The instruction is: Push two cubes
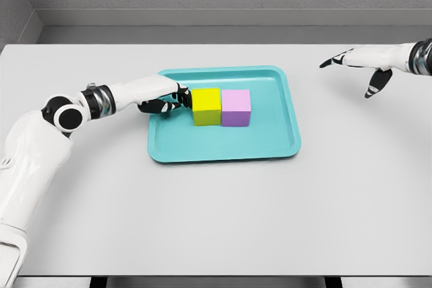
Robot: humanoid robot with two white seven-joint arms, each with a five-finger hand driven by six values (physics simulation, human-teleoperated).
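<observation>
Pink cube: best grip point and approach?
Grip the pink cube from above, fingers on its near and far faces. Its left face abuts the yellow cube, so a side pinch is blocked. The open right hand is probably best placed.

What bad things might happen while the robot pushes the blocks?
The left hand presses the yellow cube, which touches the purple cube. If the push is off-centre, the cubes may twist apart. The purple cube could also jam against the tray rim on the right. The right hand hovers far away, probably too far to help.
</observation>
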